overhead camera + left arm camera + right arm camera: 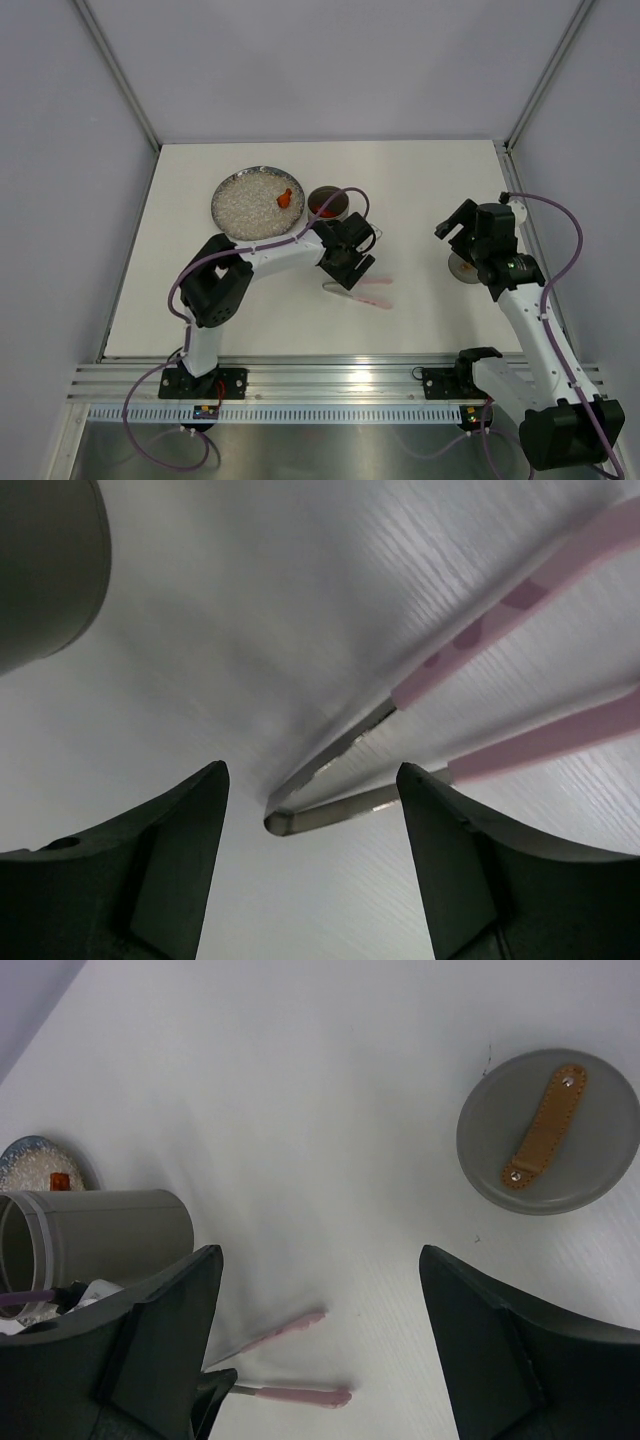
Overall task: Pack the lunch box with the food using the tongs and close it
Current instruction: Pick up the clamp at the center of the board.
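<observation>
Judging by how things lie, you are partway through. The lunch box (pixel 110 1232) stands open just beside the plate (pixel 235 210), with something red showing inside it from above. One orange piece of food (pixel 286 197) is left on the plate. The tongs (pixel 480 640) lie flat on the surface (pixel 430 180), their joined metal end between the fingers of your left tool (pixel 310 780). Its jaws stand apart and grip nothing. Your right tool (pixel 318 1252) is also spread wide and empty, hovering near the lid (pixel 590 1160), which rests strap-up close to the surface's right edge.

What remains, I judge, is taking up the tongs, moving the last piece across, and seating the lid. You have bare room between the tongs and the lid and across the far half. It is tighter around the box, where the plate, the left wrist and its cable crowd together.
</observation>
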`<act>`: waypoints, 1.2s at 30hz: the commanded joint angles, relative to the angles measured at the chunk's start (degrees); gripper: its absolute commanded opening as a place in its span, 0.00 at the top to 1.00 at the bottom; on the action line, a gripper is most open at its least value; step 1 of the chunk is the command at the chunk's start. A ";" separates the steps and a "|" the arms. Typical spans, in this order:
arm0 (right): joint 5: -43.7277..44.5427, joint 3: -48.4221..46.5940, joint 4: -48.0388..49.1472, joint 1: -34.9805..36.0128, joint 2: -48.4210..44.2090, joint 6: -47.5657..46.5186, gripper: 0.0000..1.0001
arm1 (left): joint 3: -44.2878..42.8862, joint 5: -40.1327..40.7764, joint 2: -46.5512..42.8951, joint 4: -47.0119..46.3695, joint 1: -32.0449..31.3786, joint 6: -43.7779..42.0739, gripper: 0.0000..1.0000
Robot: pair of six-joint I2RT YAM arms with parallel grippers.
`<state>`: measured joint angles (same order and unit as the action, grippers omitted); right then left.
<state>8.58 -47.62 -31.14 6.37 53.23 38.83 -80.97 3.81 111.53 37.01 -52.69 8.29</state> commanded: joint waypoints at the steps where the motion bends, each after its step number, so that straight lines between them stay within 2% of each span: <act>1: 3.11 -3.10 -1.82 -0.92 -2.25 -1.91 0.12 | -2.44 -0.82 1.50 -2.65 1.36 -1.00 0.30; 9: 1.97 -3.54 -1.30 -1.10 -2.52 -1.48 0.12 | -2.18 -2.05 3.17 -3.09 1.89 -0.65 0.35; 11: 1.88 -3.54 -1.21 -1.01 -2.52 -1.39 0.12 | -1.83 -2.41 3.00 -3.53 1.89 -0.56 0.39; 20: 1.53 -3.19 -1.12 -1.10 -2.61 -0.95 0.11 | 1.43 -3.46 0.98 -5.11 1.80 4.26 0.75; 23: 1.35 -3.10 -0.86 -1.10 -2.52 -0.95 0.12 | 2.39 -3.02 0.10 -4.32 1.80 7.60 0.81; 27: 0.74 -2.92 -0.33 -1.10 -2.52 -0.95 0.11 | 4.94 -1.80 -2.10 -4.85 1.80 16.37 0.83; 32: 0.47 -2.75 -0.15 -1.10 -2.61 -0.86 0.12 | 7.31 -2.50 -3.94 -6.43 0.92 22.20 0.80; 33: 0.39 -2.75 -0.24 -1.10 -2.61 -0.86 0.12 | 7.32 -2.15 -4.21 -6.43 0.66 22.81 0.77; 34: 0.39 -2.75 -0.24 -1.10 -2.78 -0.86 0.11 | 7.14 -1.36 -4.38 -6.08 0.22 22.82 0.69; 36: 0.47 -2.66 -0.33 -1.10 -2.96 -0.95 0.11 | 6.44 -0.30 -5.17 -5.29 -1.10 22.82 0.60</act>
<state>9.37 -48.86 -32.80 5.63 50.85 38.17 -74.06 2.00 109.80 33.17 -51.90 27.77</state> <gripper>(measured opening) 0.884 0.359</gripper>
